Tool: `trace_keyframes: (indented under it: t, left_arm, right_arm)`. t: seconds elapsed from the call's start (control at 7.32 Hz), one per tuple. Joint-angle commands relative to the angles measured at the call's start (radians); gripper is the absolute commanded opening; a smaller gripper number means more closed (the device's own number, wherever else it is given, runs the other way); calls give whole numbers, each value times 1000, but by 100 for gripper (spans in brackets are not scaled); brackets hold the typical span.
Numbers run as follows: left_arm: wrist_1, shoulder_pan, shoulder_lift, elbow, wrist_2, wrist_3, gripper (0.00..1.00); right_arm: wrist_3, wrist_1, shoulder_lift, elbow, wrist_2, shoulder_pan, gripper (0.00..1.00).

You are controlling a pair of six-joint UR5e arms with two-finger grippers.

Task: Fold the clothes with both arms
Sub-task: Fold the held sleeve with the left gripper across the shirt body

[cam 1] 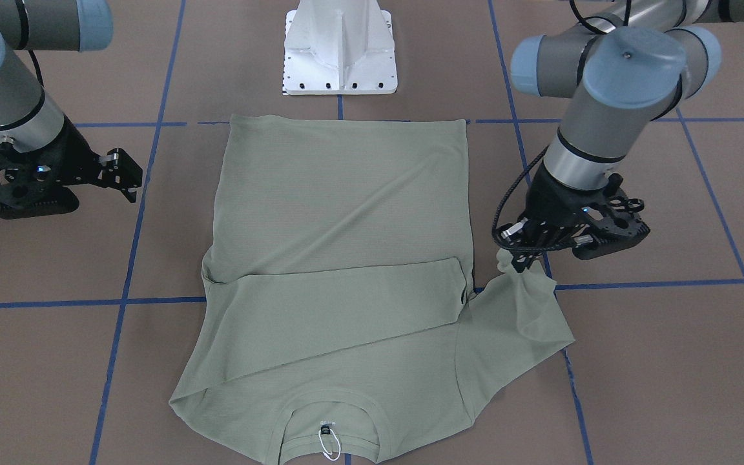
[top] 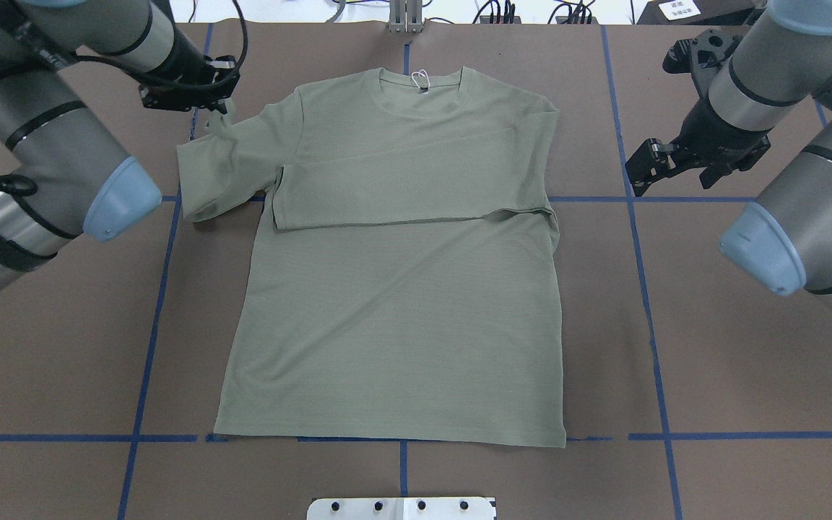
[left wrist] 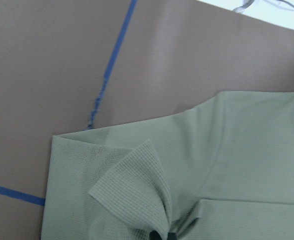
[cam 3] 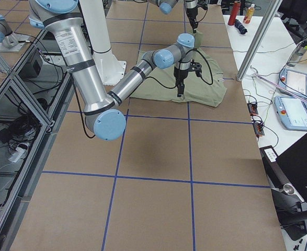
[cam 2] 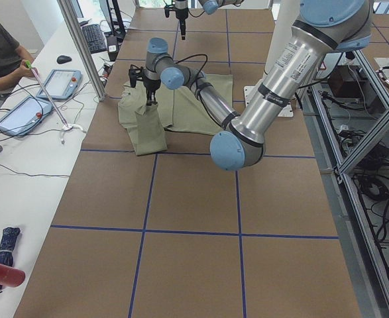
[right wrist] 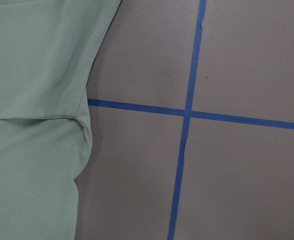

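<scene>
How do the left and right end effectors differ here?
The left end effector is shut on the sleeve; the right end effector is open and empty. The left touches cloth; the right hangs beside the shirt, over the table. Both are black.

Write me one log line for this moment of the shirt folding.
left gripper: shut on sleeve, raised | right gripper: open, off shirt | other sleeve: folded across chest | shirt: flat on table

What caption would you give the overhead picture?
The left gripper pinches a sleeve of the shirt; the right gripper hovers beside it.
</scene>
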Motion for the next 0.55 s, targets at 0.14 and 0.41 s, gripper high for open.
trace_keyframes:
  t: [0.14,0.41]
  left_arm:
    - [-8,114,-338,177,-43,-278,0]
    - [-189,221,-398,349,54,-422,0]
  right_arm:
    - [-91,-2,-49,-9,43,71,100]
    - [-88,-2,-48,-14,42,74,100]
